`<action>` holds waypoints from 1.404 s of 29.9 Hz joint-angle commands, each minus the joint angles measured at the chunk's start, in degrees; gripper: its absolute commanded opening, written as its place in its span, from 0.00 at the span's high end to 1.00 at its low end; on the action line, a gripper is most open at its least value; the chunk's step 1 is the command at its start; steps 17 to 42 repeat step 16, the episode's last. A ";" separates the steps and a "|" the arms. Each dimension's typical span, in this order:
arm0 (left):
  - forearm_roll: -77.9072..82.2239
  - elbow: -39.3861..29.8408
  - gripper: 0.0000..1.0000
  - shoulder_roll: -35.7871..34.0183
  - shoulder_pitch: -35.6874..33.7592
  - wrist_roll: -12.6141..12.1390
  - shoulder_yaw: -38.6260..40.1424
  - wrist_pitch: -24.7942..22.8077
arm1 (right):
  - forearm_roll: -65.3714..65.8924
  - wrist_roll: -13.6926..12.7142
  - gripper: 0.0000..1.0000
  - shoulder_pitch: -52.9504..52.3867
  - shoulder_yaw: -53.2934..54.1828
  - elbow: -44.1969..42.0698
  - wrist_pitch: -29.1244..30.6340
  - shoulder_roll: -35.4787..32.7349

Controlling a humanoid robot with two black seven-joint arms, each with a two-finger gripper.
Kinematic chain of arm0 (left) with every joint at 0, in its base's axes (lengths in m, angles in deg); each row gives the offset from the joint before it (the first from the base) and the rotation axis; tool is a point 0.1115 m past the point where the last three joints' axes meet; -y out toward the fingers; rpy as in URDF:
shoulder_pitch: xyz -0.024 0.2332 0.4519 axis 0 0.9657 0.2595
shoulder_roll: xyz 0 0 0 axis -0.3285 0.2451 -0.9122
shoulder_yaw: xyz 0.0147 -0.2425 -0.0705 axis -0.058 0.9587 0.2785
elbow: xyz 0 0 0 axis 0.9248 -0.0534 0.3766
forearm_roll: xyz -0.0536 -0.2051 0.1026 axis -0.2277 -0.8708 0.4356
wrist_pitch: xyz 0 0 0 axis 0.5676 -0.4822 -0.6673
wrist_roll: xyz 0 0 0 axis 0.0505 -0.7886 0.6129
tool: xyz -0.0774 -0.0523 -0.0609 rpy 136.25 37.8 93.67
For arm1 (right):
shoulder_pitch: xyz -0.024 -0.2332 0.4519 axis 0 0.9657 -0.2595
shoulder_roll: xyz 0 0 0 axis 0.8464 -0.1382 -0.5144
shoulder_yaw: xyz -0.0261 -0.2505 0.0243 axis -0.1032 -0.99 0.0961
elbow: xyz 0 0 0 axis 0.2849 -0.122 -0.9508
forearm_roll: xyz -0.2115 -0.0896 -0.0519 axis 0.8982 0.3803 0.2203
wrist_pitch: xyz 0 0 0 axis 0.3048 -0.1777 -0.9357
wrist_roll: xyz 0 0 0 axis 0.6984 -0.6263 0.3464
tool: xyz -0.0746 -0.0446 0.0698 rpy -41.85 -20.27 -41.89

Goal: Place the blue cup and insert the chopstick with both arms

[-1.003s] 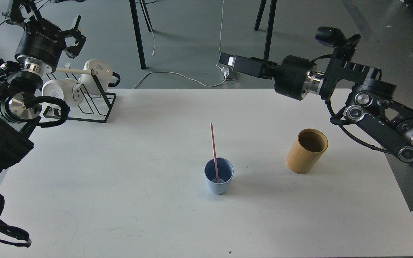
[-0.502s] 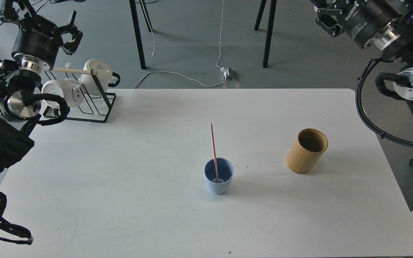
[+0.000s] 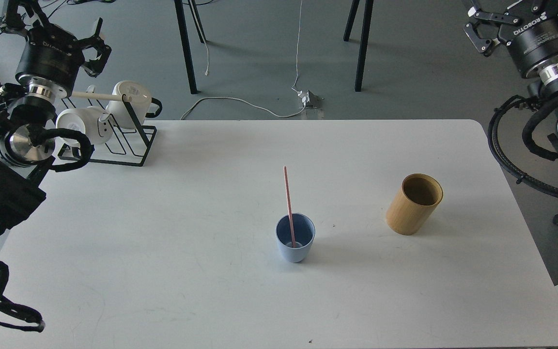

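The blue cup (image 3: 295, 238) stands upright on the white table (image 3: 187, 271), a little front of centre. The single pale-pink chopstick (image 3: 288, 203) stands in it, leaning slightly left, its tip well above the rim. My left gripper (image 3: 56, 23) is raised at the far left above the mug rack, fingers spread and empty. My right gripper (image 3: 504, 17) is raised at the top right corner beyond the table's edge, fingers spread and empty, partly cut off by the frame. Both are far from the cup.
A tan bamboo cylinder (image 3: 413, 204) stands upright to the right of the cup. A black wire mug rack (image 3: 114, 140) with two white mugs (image 3: 131, 99) and a cream rod sits at the back left corner. Chair legs and cables lie on the floor behind.
My right arm has swung from over the table's back edge up to the top right corner. My left gripper has barely shifted. Cup and chopstick have not moved.
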 commanded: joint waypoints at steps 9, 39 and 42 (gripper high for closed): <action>-4.80 -0.03 0.00 -0.69 0.80 0.15 0.09 0.00 | -1.19 -0.18 0.01 1.79 0.26 -3.41 0.04 4.08; -6.46 -0.55 0.00 0.28 1.24 0.33 0.26 0.00 | -1.19 -0.10 0.01 1.61 0.44 -2.98 0.21 3.82; -6.46 -0.55 0.00 0.28 1.24 0.33 0.26 0.00 | -1.19 -0.10 0.01 1.61 0.44 -2.98 0.21 3.82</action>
